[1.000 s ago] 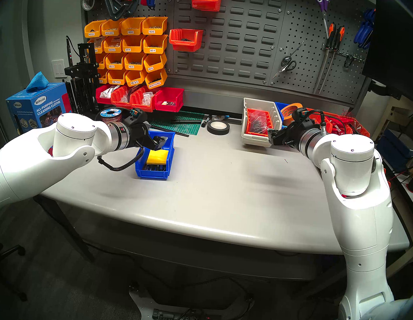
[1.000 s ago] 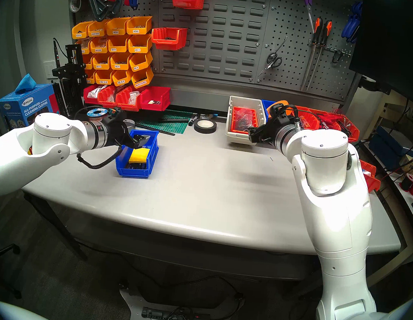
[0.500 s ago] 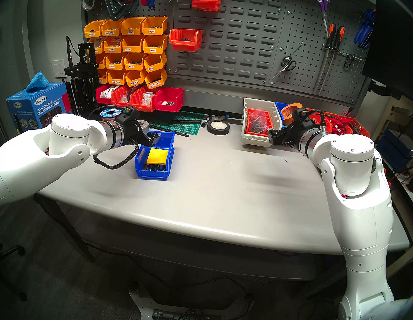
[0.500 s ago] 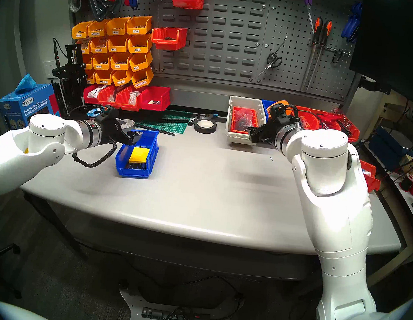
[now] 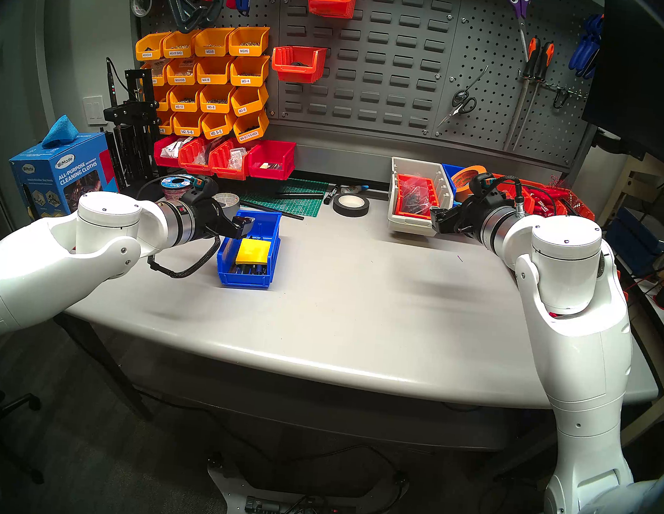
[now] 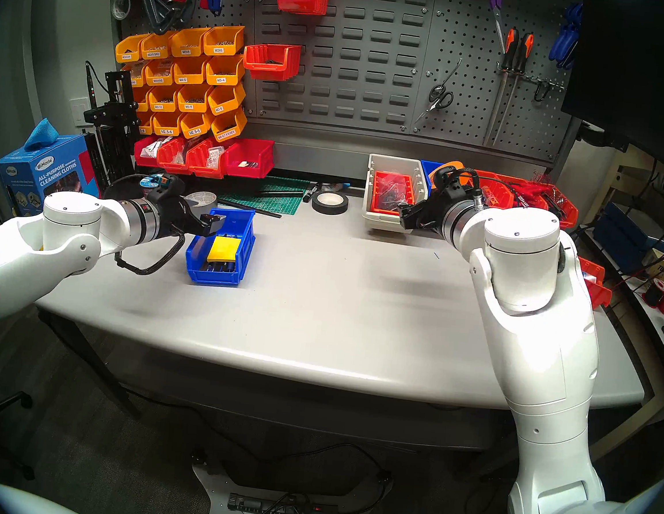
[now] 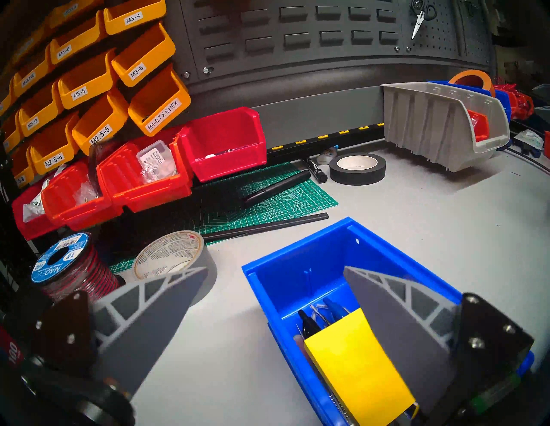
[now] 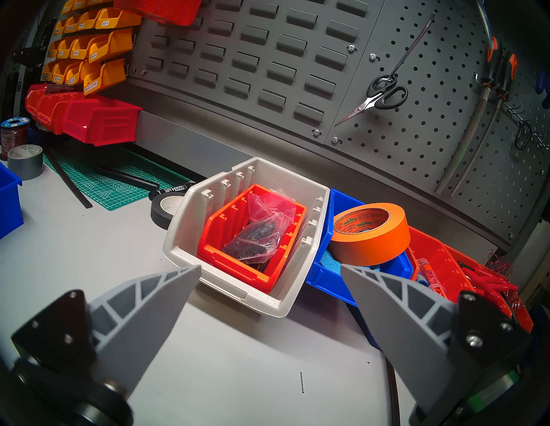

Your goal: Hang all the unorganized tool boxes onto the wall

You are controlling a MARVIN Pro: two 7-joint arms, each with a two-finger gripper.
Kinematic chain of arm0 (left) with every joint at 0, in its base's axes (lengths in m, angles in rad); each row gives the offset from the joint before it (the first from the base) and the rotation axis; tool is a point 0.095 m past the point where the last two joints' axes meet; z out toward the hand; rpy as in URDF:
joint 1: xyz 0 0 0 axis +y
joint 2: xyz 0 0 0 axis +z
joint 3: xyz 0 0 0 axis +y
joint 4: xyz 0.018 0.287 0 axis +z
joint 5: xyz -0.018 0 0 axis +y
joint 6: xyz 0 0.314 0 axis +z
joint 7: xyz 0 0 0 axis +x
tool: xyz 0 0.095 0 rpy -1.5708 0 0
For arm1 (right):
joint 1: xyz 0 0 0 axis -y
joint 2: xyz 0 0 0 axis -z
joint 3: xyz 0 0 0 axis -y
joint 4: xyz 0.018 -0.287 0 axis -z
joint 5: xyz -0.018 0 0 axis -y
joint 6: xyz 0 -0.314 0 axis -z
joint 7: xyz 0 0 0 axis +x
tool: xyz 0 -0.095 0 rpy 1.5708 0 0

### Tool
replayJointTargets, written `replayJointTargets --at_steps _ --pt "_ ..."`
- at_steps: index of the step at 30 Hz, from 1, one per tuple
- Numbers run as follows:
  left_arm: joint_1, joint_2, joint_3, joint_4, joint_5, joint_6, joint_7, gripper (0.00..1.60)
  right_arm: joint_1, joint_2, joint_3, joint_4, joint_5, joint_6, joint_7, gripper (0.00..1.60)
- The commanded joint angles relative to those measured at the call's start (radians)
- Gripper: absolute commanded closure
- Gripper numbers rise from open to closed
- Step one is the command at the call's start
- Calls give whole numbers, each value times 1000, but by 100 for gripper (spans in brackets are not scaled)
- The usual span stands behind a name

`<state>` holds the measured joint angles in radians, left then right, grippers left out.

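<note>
From the head cameras, the left hand (image 5: 241,224) hangs spread over the back left corner of the near blue bin (image 5: 249,249), which sits on the tabletop (image 5: 359,293) with nothing hung yet on the free slots of the louvred wall panel (image 5: 380,55); the right hand (image 5: 437,220) hovers spread at the front of the beige bin (image 5: 409,227), gripping nothing. The other eye shows the same, and the worry there is the loose load: a yellow pad (image 6: 223,250) and pens lie in that blue bin (image 6: 221,249), so a tilted lift would likely spill them. In the left wrist view, one finger sits over the bin's inside and the other outside its left wall, by the grey tape roll (image 7: 175,255); closing off-centre could well skate the light bin sideways or nudge that roll. In the right wrist view, the beige bin (image 8: 238,285) carries a smaller orange bin (image 8: 226,238) with a plastic bag (image 8: 259,229), and the second blue bin (image 8: 327,273) presses against its side under an orange tape roll (image 8: 372,235); dragging the beige one out may well pull its neighbour along or tip the nested bin.
</note>
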<state>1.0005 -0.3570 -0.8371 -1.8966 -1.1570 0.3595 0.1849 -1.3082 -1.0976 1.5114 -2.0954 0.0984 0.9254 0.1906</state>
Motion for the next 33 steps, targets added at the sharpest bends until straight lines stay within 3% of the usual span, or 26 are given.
replayJointTargets --at_steps 1,17,33 --pt "20 30 -14 -18 -20 -34 11 0 13 -2 2 -10 2 -3 1 0" --pt "73 85 -19 -52 -60 -90 53 0 13 -2 2 -10 2 -3 1 0" --pt "86 98 -18 -56 -81 -122 68 0 13 -2 2 -10 2 -3 1 0"
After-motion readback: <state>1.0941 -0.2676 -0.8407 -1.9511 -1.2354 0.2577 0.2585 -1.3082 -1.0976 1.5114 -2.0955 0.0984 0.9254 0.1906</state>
